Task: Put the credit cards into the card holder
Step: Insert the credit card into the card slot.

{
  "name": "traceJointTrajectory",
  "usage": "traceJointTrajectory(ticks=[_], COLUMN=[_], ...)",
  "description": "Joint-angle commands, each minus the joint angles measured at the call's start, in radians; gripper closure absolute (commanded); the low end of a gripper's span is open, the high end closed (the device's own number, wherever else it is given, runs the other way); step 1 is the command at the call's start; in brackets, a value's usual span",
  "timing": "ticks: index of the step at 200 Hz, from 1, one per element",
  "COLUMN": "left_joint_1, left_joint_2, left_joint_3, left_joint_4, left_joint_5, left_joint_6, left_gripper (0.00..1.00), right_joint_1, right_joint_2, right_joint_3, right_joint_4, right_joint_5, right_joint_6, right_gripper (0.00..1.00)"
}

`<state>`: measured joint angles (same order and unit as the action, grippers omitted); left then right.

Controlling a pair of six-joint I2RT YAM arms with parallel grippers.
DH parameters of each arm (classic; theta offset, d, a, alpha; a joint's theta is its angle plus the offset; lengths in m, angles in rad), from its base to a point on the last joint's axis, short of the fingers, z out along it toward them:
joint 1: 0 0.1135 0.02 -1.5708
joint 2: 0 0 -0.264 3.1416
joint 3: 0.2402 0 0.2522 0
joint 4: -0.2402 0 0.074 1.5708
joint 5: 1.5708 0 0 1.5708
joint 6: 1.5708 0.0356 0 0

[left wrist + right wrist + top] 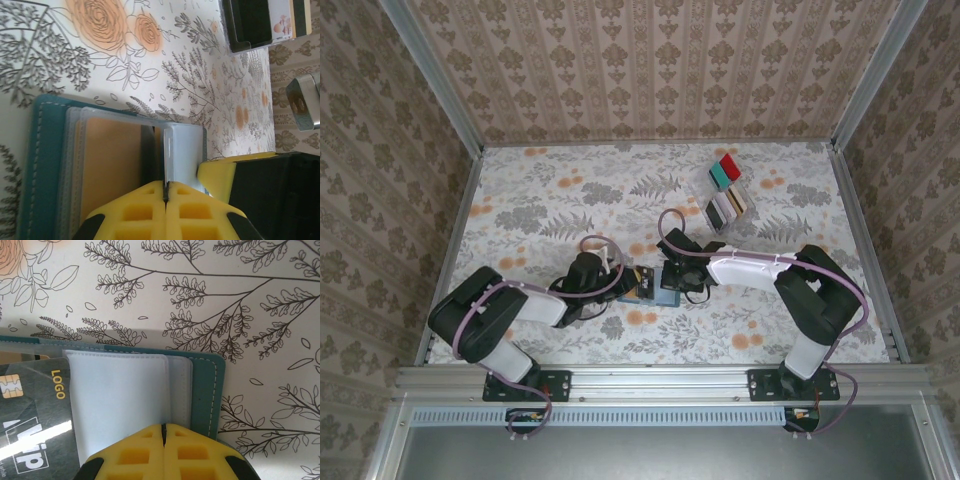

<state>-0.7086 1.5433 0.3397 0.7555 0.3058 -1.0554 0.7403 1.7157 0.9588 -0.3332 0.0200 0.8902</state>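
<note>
The teal card holder (658, 290) lies open at mid table between both grippers. In the left wrist view its stitched teal cover (42, 165) holds a tan-brown card (112, 170) under a clear sleeve. My left gripper (166, 186) is shut on a dark grey card that stands edge-on. My right gripper (163, 427) is shut with nothing showing in its seam, its tips over the holder's pale inner panel (120, 395). The dark grey card (35, 410) in my left gripper has a chip and "LOGO" on it.
A clear tray (725, 195) with red and teal pieces and several more cards stands at the back right, its corner also seen as the tray (250, 25) in the left wrist view. The right gripper's yellow finger (217, 175) sits close beside my left fingertips. Metal rails edge the floral table (540, 200).
</note>
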Motion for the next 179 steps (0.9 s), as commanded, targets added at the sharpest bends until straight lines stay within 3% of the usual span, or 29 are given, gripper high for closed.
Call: traceJointTrajectory(ticks=[1,71,142,179], left_joint_1=[-0.011,-0.025,-0.035,-0.04], left_joint_2=[-0.034,0.024,0.044,0.042], left_joint_3=[-0.021,0.042,0.05,0.065], left_joint_4=[-0.073,-0.096,-0.077,-0.102], left_joint_5=[-0.036,0.024,0.015,0.0], left_joint_6=[-0.007,0.019,0.005,0.006], left_gripper=[1.0,1.0,0.95,0.93], right_joint_1=[0.0,0.0,0.001,-0.002], right_joint_2=[0.01,0.014,-0.003,-0.086], right_joint_3=[-0.005,-0.014,-0.016,0.008], right_joint_4=[-0.069,-0.05,-0.031,-0.088], right_joint_5=[0.024,0.012,-0.015,0.023], right_joint_6=[0.011,0.016,0.021,0.001], right_gripper=[0.96,0.96,0.95,0.88])
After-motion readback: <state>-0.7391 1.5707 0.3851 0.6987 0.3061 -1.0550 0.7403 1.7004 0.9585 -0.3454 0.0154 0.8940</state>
